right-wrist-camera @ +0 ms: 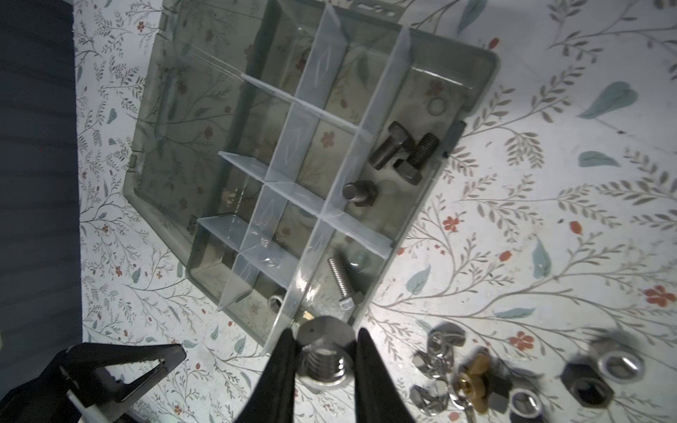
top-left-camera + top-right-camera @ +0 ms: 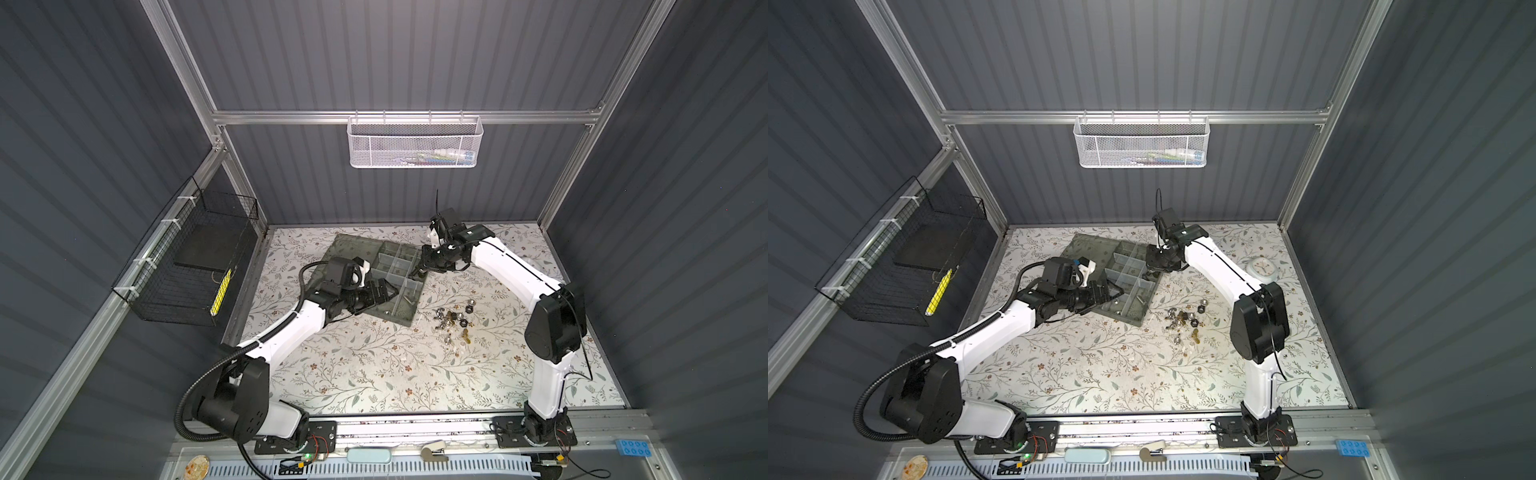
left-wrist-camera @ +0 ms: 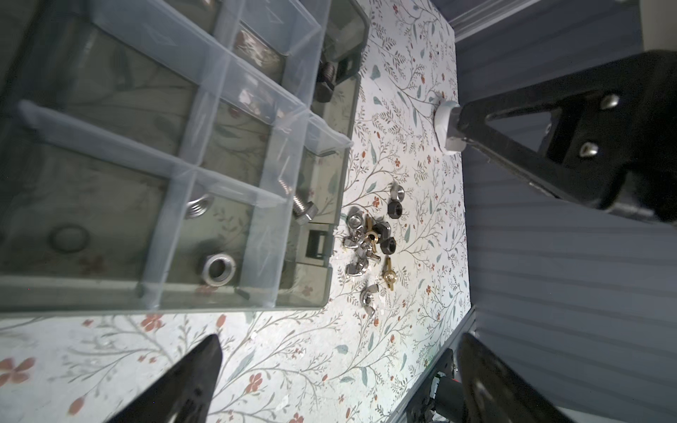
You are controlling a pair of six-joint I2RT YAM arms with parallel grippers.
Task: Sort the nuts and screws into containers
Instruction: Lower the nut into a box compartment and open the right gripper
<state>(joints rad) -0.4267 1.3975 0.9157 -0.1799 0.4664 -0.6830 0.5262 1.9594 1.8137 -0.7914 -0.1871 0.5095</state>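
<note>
**Both top views:** A floral tabletop [image 2: 374, 374] fills a walled cell. A grey-green organiser box [image 2: 395, 319] lies skewed toward 11 o'clock of the tabletop's middle. Its lid [image 2: 349, 251] is folded flat toward 10 o'clock, close to the back wall. The right gripper [image 2: 419, 272] hangs over the box's 3 o'clock edge. The left gripper [image 2: 390, 293] reaches in over the 8 o'clock side. A loose pile of nuts [image 2: 455, 320] sits just off the box's 4 o'clock corner, not touching it. From 5 to 8 o'clock the surface runs bare to the front rail. In a top view, a white clock-faced object [image 2: 1262, 268] rests at 3 o'clock near the right wall.

**Left wrist view:** The left gripper's fingers [image 3: 205, 366] stand wide apart with nothing between them, over bare tabletop just outside the box wall. The nearest compartments [image 3: 256, 234] hold a silver nut [image 3: 218, 269] and a silver screw [image 3: 298, 208]. A black screw [image 3: 325, 86] lies farther along. The pile sits between the box and the table's edge rail.

**Right wrist view:** The right gripper's fingers are clamped on a large threaded nut [image 1: 324, 360], held on edge at the box rim. How high it is above the rim cannot be told. Three dark screws [image 1: 403, 154] share one compartment along the same wall.
</note>
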